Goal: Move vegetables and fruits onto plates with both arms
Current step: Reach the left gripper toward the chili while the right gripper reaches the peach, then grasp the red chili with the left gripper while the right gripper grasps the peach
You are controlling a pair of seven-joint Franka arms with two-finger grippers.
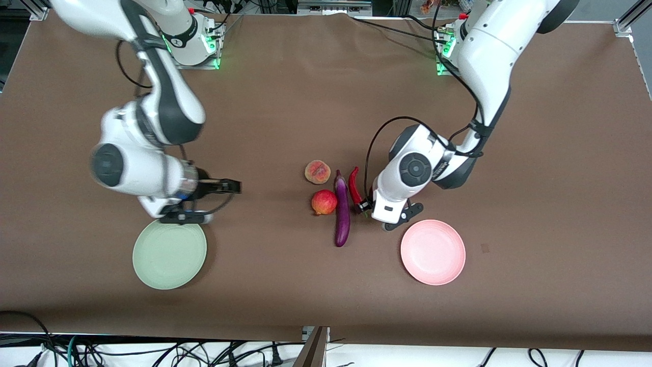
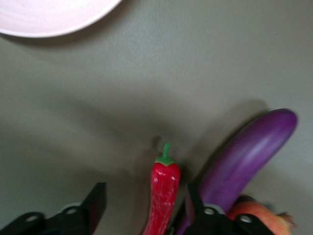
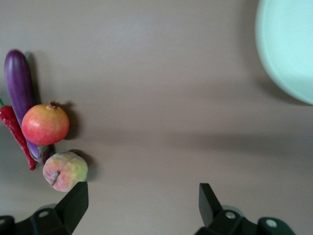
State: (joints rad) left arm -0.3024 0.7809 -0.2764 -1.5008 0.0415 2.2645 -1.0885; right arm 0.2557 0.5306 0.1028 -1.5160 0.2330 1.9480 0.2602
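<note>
Chili pepper [image 2: 162,196] is straddled by the spread fingers of the left gripper [image 2: 142,208], not yet clamped, just beside the eggplant [image 1: 342,216]. Nothing has been plated: both plates are bare. The right gripper [image 3: 142,203] is held open near the green plate [image 1: 153,265].

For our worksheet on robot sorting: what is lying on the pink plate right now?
Nothing shows on the pink plate; its whole face is bare in the front view. The left wrist view catches only its rim, so that view cannot confirm the rest.
</note>
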